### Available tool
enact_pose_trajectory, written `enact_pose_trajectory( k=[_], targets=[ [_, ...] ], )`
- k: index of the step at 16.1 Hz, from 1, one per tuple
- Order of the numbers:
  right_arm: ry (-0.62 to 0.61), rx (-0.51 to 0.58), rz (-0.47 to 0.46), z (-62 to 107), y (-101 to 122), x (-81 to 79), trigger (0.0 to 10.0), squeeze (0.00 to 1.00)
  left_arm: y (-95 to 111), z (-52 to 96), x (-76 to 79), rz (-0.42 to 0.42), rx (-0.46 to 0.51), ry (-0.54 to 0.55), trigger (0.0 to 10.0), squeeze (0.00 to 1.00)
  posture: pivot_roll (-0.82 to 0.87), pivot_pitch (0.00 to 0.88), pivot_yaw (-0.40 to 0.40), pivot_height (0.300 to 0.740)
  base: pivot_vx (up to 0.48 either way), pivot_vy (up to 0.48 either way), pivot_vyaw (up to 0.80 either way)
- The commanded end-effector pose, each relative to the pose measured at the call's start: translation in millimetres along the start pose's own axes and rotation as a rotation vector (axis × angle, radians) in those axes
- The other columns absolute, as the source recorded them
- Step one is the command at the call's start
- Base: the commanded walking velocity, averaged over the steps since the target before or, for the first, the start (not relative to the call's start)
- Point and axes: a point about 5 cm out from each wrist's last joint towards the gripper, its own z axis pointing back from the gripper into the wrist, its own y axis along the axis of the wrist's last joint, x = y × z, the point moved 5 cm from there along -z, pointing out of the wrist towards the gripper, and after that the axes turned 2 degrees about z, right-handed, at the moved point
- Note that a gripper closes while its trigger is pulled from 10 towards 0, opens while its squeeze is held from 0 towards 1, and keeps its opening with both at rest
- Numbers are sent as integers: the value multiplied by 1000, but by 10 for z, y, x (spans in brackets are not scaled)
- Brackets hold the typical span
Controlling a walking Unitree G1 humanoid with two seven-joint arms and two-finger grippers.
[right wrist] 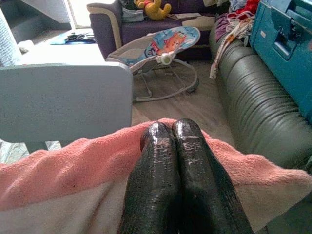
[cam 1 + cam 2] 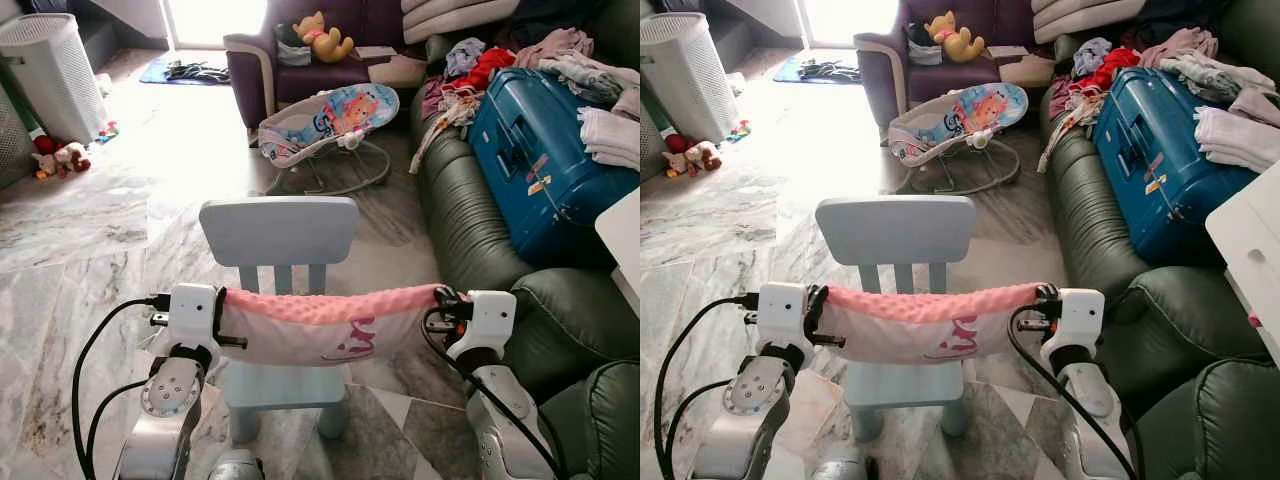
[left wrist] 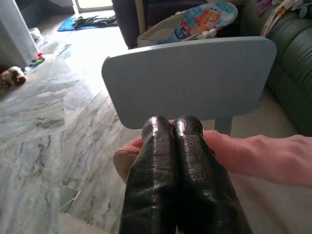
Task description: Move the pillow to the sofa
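Pink pillow [image 2: 325,325] spans L–R (long axis level), left gripper [image 3: 173,129] and right gripper [image 1: 170,131] jaws clamped on its ends.

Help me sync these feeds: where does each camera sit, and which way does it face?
Left eye: on the head, looking forward and down at the pillow held over the blue chair; both arms show.
Right eye: same scene, shifted slightly.
Left wrist: along the left claw, shut on the pillow, facing the chair back.
Right wrist: along the right claw, shut on the pillow, facing the green sofa.
All share the pillow and chair.
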Motion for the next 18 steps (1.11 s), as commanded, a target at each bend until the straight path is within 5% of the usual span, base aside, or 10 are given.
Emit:
enact_pose_trajectory(
  k=[1,18],
  targets=[
    [14,40,6,-33,133,-29,10000,0,148,-25,22,-1,54,-9,10000,0,60,0,-6,740,-240,0,0],
    [23,39,7,-56,156,-43,10000,0,136,-39,30,6,45,-4,10000,0,56,0,-9,740,-284,0,0]
  ],
)
